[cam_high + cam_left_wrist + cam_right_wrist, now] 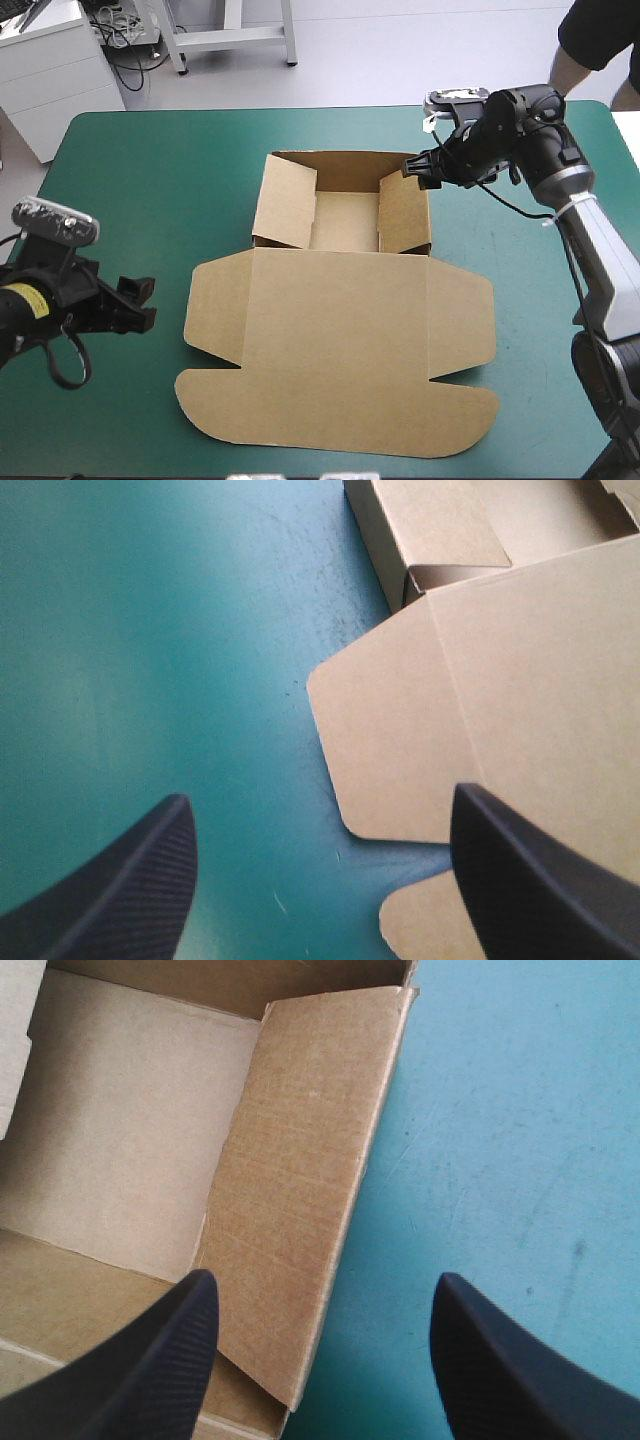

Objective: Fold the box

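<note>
**Spread wide on both sides, nothing held**

The left arm (30, 300) lies low at the near left. Its left pincer (135, 305) (320, 795) is levelled toward the right, spread wide and gripping nothing. The right arm (600, 260) rises from the near right and bends at the wrist. It points the right pincer (412, 168) (325, 1276) leftward, likewise spread wide and empty.

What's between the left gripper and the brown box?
Nothing, just bare teal-green cover between the left gripper and the box; the high view shows it.
</note>
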Action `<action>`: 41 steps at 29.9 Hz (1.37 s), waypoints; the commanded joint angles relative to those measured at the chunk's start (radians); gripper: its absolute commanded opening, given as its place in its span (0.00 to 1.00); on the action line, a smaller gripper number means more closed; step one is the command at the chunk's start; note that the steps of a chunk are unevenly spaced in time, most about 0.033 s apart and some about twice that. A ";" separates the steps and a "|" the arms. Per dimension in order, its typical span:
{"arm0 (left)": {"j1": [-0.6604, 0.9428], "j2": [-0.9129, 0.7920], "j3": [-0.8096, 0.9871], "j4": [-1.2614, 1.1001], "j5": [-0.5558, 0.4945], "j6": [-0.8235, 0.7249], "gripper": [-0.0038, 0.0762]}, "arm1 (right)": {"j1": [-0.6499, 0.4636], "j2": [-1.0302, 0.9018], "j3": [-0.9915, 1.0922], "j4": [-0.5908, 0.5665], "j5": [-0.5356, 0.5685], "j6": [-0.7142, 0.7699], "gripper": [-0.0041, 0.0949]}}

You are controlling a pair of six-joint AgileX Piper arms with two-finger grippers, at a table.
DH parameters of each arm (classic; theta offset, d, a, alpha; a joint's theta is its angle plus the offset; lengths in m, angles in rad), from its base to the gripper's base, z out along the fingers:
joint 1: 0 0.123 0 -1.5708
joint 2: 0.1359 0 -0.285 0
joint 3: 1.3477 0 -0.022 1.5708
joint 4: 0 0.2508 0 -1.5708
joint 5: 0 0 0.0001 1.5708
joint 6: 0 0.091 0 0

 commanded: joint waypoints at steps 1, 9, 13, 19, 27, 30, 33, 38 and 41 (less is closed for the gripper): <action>-0.003 -0.094 0.050 0.000 -0.056 -0.009 0.68 | 0.002 -0.013 -0.023 0.018 -0.032 -0.006 0.63; -0.003 -0.248 0.130 0.004 -0.065 -0.009 0.68 | 0.002 0.069 -0.023 0.031 -0.030 -0.006 0.63; -0.003 -0.267 0.130 0.004 -0.040 -0.009 0.68 | 0.002 0.121 -0.023 0.064 -0.035 -0.006 0.62; -0.003 -0.271 0.130 0.000 -0.022 -0.009 0.68 | 0.002 0.178 -0.025 0.077 -0.037 0.003 0.62; -0.003 -0.271 0.130 -0.002 -0.001 -0.009 0.68 | 0.002 0.218 -0.025 0.065 -0.023 0.007 0.45; -0.003 -0.271 0.130 -0.002 0.003 -0.009 0.68 | 0.002 0.218 -0.025 0.048 -0.019 0.005 0.18; -0.003 -0.271 0.130 -0.002 0.003 -0.009 0.68 | 0.002 0.218 -0.025 0.041 -0.018 -0.010 0.03; -0.003 -0.271 0.130 -0.002 0.003 -0.009 0.68 | 0.002 0.216 -0.025 -0.044 0.003 -0.010 0.03; -0.003 -0.271 0.130 -0.006 0.003 -0.009 0.68 | 0.000 0.193 -0.025 -0.120 0.003 -0.009 0.03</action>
